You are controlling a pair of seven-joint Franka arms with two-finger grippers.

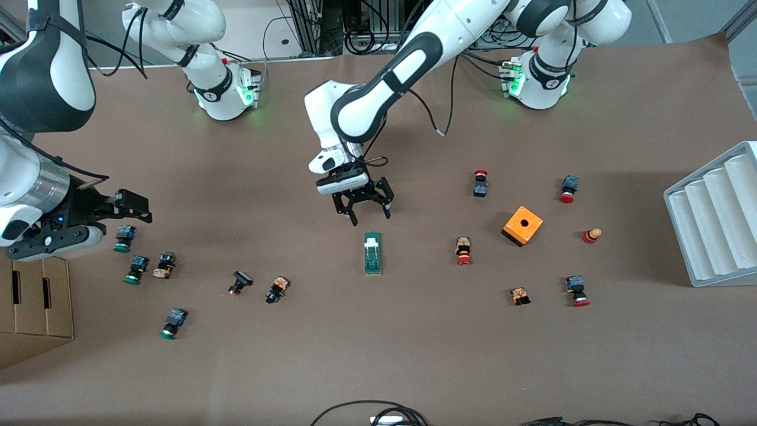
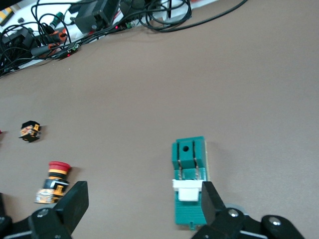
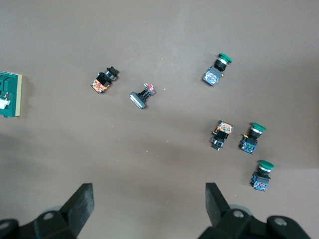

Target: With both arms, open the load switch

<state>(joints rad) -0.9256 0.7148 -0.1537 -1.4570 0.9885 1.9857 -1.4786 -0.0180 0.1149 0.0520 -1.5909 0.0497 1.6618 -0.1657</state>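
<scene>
Green-capped push-button (image 1: 172, 322) aside, your load switch (image 1: 372, 253) lies untouched on the tabletop (image 1: 414, 355). Left hand (image 1: 366, 207) hangs wide just above it; right hand (image 1: 127, 207), wide, waits over the buttons, nothing gripped yet.

orange square box (image 1: 523, 225), scattered push-buttons (image 1: 136, 269), white ridged tray (image 1: 717, 216), cardboard box (image 1: 35, 305)
</scene>
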